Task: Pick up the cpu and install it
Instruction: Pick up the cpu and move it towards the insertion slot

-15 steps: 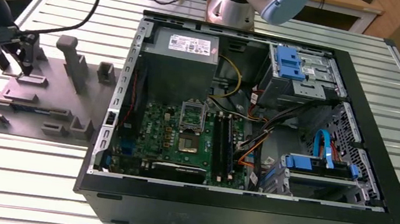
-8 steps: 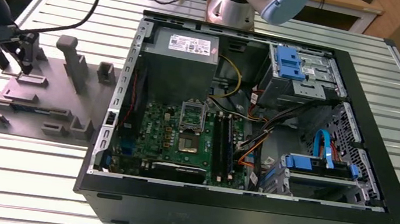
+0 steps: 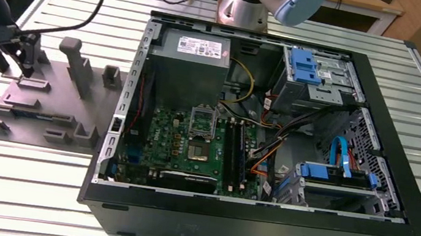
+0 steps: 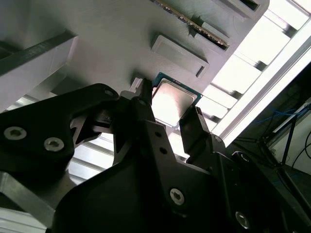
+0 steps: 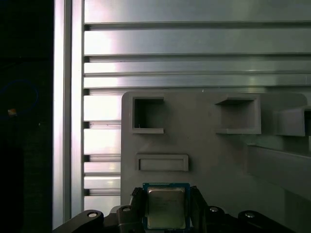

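Observation:
The cpu [image 5: 166, 209] is a small square chip with a silver top and a thin blue-green rim. It is held flat above a grey parts fixture [image 3: 54, 114] at the exterior view's left. My gripper [image 3: 22, 71] stands upright over that fixture's far left corner. In both wrist views its two black fingers [image 5: 137, 204] press against opposite edges of the cpu [image 4: 174, 98], so the gripper [image 4: 169, 108] is shut on it. The chip is lifted off the fixture surface. The open socket [image 3: 201, 132] sits on the green motherboard [image 3: 173, 150] inside the computer case.
The black open computer case [image 3: 262, 224] lies on the slatted metal table [image 3: 35, 192] to the right of the fixture. Inside are a grey power supply [image 3: 189, 59], cables and blue drive brackets [image 3: 304, 66]. Upright grey posts [image 3: 77, 65] rise from the fixture beside my gripper.

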### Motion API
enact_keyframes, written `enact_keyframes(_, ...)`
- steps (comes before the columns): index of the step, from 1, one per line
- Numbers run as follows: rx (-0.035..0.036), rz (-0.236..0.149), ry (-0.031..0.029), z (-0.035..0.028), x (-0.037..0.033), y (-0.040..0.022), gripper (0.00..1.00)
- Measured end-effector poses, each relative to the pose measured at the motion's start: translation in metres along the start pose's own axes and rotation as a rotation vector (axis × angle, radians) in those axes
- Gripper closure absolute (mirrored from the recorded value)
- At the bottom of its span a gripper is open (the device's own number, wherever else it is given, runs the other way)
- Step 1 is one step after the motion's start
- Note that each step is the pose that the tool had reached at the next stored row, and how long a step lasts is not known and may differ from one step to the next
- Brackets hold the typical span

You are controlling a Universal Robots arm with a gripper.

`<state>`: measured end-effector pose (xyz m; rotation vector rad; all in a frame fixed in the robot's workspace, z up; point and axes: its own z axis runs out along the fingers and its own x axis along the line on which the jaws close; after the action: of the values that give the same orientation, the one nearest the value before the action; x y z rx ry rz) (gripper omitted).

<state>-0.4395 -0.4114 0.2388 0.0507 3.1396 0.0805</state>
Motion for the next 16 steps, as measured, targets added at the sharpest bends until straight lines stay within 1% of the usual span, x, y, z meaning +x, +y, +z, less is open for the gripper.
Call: enact_keyframes(16, 0.0001, 0.000, 0.0001, -0.0044, 0.0000, 0.0002, 0.53)
